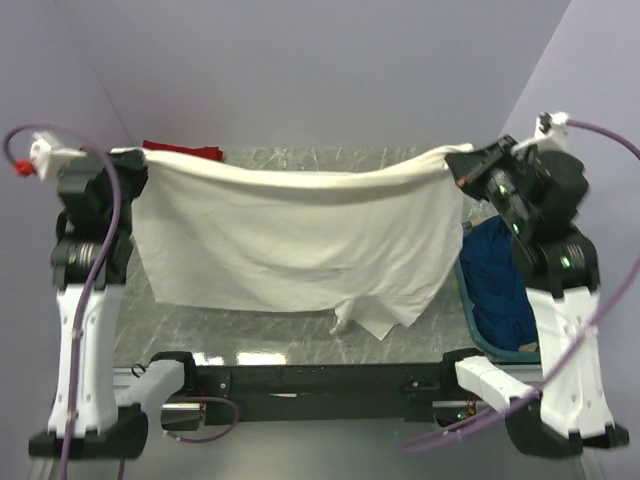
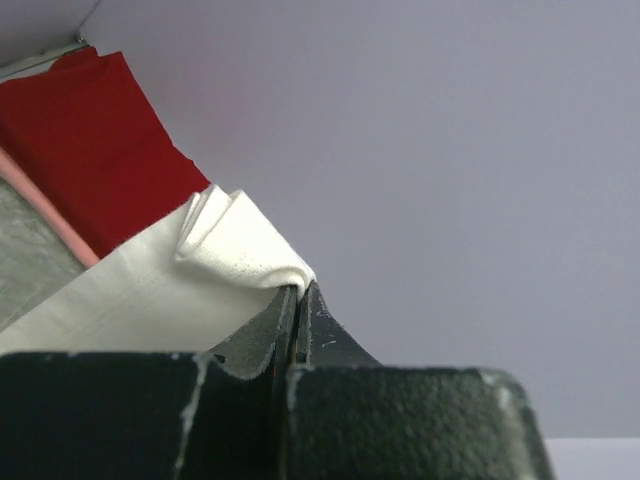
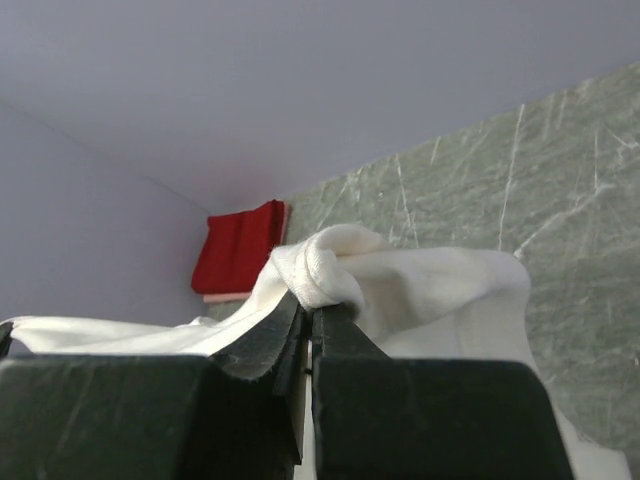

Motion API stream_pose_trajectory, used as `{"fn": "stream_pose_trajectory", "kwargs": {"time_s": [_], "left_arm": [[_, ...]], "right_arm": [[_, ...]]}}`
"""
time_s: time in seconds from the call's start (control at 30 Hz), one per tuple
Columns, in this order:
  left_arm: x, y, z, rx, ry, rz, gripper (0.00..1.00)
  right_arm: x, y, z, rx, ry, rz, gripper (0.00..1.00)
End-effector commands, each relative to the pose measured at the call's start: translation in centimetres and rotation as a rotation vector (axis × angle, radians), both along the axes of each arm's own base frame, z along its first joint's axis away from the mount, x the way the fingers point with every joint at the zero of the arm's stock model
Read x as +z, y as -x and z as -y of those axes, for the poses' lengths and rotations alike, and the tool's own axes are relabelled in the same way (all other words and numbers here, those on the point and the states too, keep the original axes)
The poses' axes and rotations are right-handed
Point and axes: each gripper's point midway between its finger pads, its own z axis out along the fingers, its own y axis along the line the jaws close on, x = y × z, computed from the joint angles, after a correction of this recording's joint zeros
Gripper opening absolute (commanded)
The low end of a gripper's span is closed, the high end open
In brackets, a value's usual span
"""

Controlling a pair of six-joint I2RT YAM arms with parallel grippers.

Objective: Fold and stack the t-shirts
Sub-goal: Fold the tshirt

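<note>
The cream-white t-shirt (image 1: 290,240) hangs stretched in the air between my two grippers, above the marble table. My left gripper (image 1: 128,158) is shut on its left top corner (image 2: 240,245). My right gripper (image 1: 462,165) is shut on its right top corner (image 3: 325,268). The shirt's lower edge hangs down toward the near side of the table. A folded red t-shirt (image 1: 185,151) lies at the back left on a folded pale pink t-shirt (image 3: 235,296); the red one also shows in the left wrist view (image 2: 95,140) and the right wrist view (image 3: 240,248). A dark blue t-shirt (image 1: 500,280) lies bunched in the basket at the right.
A teal plastic basket (image 1: 468,305) stands at the table's right edge beside the right arm. Lilac walls close in the back and both sides. The marble table top (image 1: 250,330) shows below the hanging shirt.
</note>
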Motion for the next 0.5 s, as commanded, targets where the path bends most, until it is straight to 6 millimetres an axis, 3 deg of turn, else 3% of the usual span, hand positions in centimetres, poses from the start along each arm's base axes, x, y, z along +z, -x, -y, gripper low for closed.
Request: {"fn": "stream_pose_trajectory", "kwargs": {"time_s": [0.0, 0.03, 0.07, 0.1, 0.13, 0.17, 0.2, 0.23, 0.27, 0.3, 0.33, 0.4, 0.43, 0.47], "left_arm": [[3.3, -5.1, -0.3, -0.010, -0.048, 0.105, 0.00], [3.6, -6.4, -0.3, -0.014, -0.050, 0.113, 0.00], [3.6, -9.1, -0.4, -0.022, -0.051, 0.102, 0.00], [4.6, -10.5, -0.3, -0.040, -0.054, 0.131, 0.00], [3.0, -13.7, -0.5, -0.049, -0.052, 0.088, 0.00], [5.9, -14.4, -0.6, -0.055, -0.056, 0.149, 0.00], [6.7, -15.6, -0.8, -0.074, -0.059, 0.163, 0.01], [5.3, -18.5, -0.9, -0.095, -0.058, 0.130, 0.00], [9.0, -18.5, -0.9, -0.106, -0.073, 0.206, 0.00], [9.5, -19.1, -1.1, -0.126, -0.082, 0.203, 0.00], [11.2, -19.9, -1.3, -0.131, -0.097, 0.234, 0.00], [11.6, -20.5, -1.7, -0.140, -0.110, 0.230, 0.00], [11.7, -20.6, -1.8, -0.147, -0.111, 0.234, 0.00], [10.9, -20.8, -1.9, -0.153, -0.101, 0.218, 0.00]], "right_arm": [[2.6, -6.3, 0.4, -0.039, 0.012, 0.111, 0.00], [2.8, -7.6, 0.8, -0.053, 0.011, 0.112, 0.00], [4.6, -8.4, 0.9, -0.054, 0.005, 0.149, 0.00], [3.9, -11.2, 0.8, -0.054, 0.007, 0.121, 0.00], [4.5, -12.3, 1.2, -0.062, 0.003, 0.129, 0.00], [7.7, -12.4, 1.3, -0.064, -0.005, 0.195, 0.00], [7.0, -15.0, 1.2, -0.064, -0.004, 0.165, 0.00], [11.3, -14.3, 1.5, -0.070, -0.011, 0.259, 0.00], [12.4, -14.7, 1.5, -0.068, -0.015, 0.277, 0.00], [11.5, -16.6, 1.4, -0.068, -0.012, 0.246, 0.00], [14.4, -15.6, 1.4, -0.065, -0.019, 0.315, 0.00], [14.5, -15.9, 1.5, -0.064, -0.025, 0.312, 0.00], [12.7, -16.5, 1.3, -0.058, -0.026, 0.268, 0.00], [12.3, -16.7, 1.2, -0.056, -0.030, 0.270, 0.00]]}}
